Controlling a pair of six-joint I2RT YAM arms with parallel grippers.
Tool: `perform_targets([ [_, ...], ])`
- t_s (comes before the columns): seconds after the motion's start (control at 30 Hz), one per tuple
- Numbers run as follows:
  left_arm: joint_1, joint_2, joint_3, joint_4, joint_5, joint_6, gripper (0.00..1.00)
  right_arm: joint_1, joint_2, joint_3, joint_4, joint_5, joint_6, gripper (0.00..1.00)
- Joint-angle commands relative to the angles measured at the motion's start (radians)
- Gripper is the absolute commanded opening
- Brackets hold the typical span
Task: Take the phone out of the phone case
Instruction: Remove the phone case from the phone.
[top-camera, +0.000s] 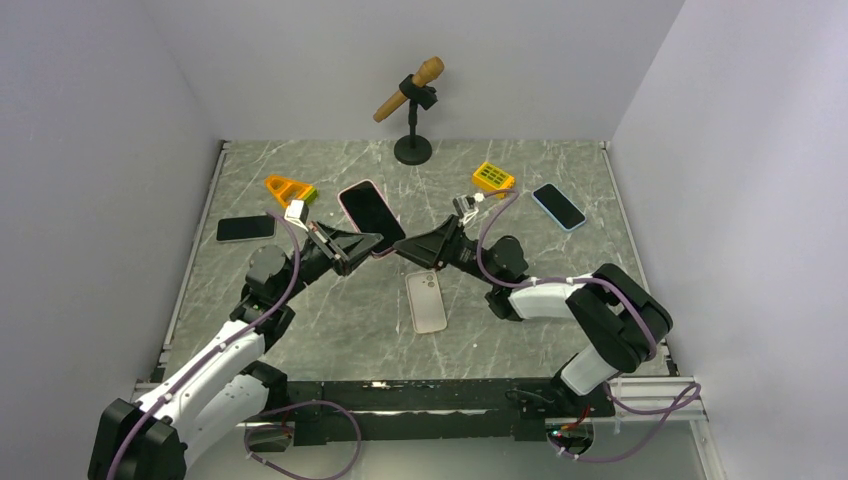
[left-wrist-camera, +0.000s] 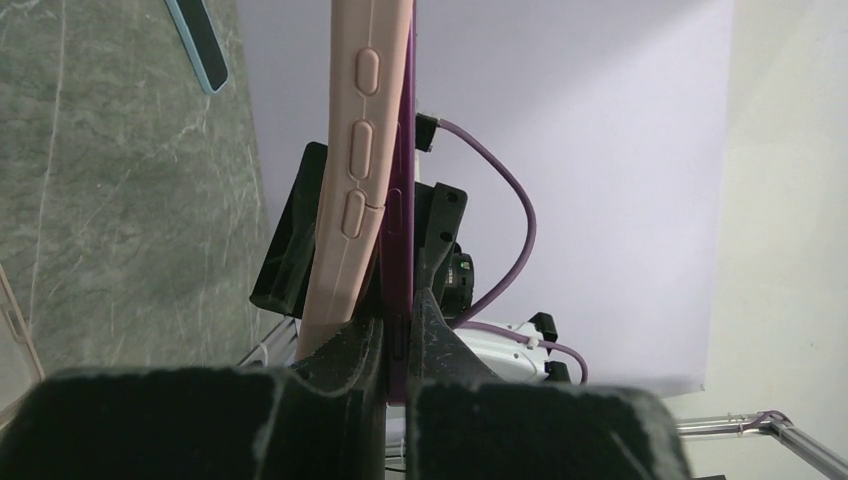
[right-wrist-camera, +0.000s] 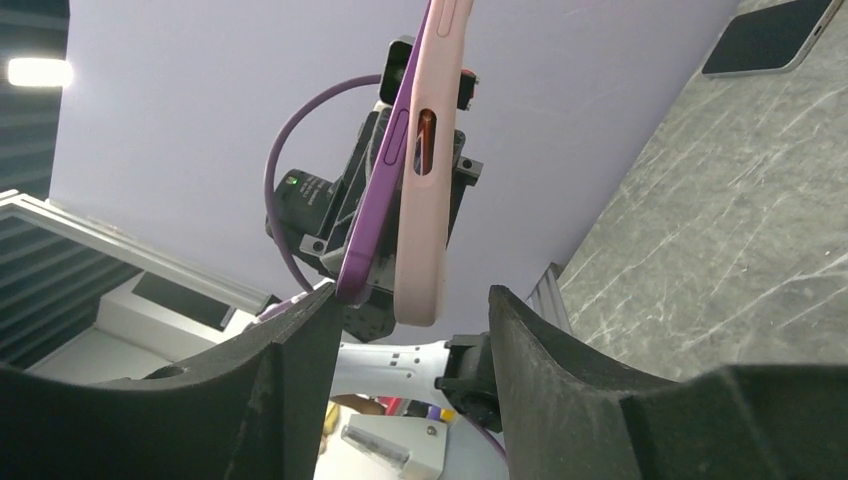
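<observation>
Clamping the phone (left-wrist-camera: 400, 200) edge-on in mid-air, the left gripper (left-wrist-camera: 398, 318) is closed tight; the pink case (left-wrist-camera: 355, 150) gapes off one corner. At 3 o'clock, the right gripper (right-wrist-camera: 412, 300) straddles that corner, jaws apart, empty. Hazard: pinching both layers would reseat the phone; hard tugging may break the left grip.

Pale pink phone case (left-wrist-camera: 345, 200), purple phone (left-wrist-camera: 398, 262), grey white-veined marble table (top-camera: 300, 330), tan microphone (top-camera: 410, 88) on black stand (top-camera: 413, 150).
</observation>
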Motion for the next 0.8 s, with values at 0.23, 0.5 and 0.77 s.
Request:
perform_targets([
  [0.23, 0.006, -0.032, 0.038, 0.118, 0.004, 0.011, 0.0, 0.004, 0.019, -0.061, 0.151, -0.006, 0.025, 0.62],
  [0.5, 0.006, -0.028, 0.034, 0.135, 0.02, -0.005, 0.0, 0.018, 0.067, 0.023, 0.112, -0.007, 0.027, 0.53],
  [0.77, -0.002, -0.043, 0.018, 0.122, 0.045, -0.022, 0.0, 0.034, 0.153, 0.159, 0.094, -0.001, 0.032, 0.27],
])
